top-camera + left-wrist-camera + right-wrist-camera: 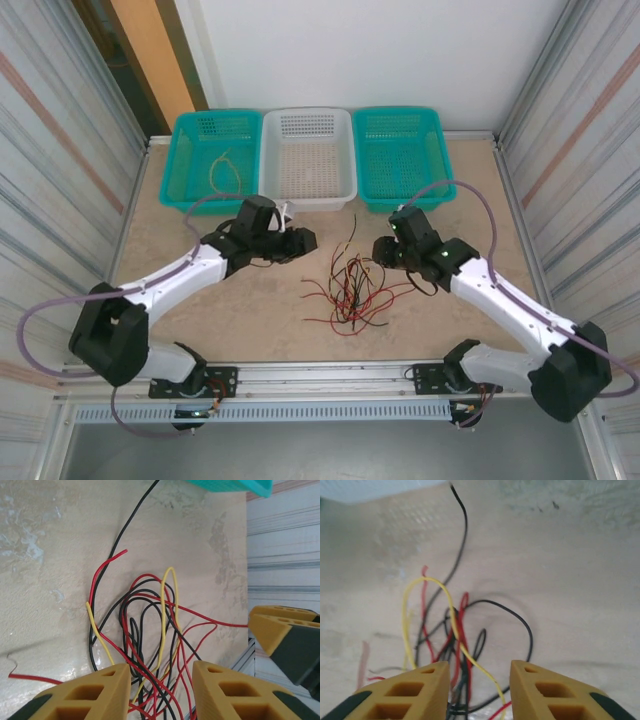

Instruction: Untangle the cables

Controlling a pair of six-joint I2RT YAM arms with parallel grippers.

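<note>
While the tangle of cables (345, 290) sits on the surface (250, 312) a bit below the middle of the top view, the left claw (303, 240) hangs just off its upper left and the right claw (385, 250) just off its upper right. Both are spread open with nothing pinched. Through the wrist views the red, black and yellow strands lie loose on the surface past the yellow fingers (85, 695), and one tan strand (220, 172) is off by itself in the left teal basket (200, 200) at upper left.
</note>
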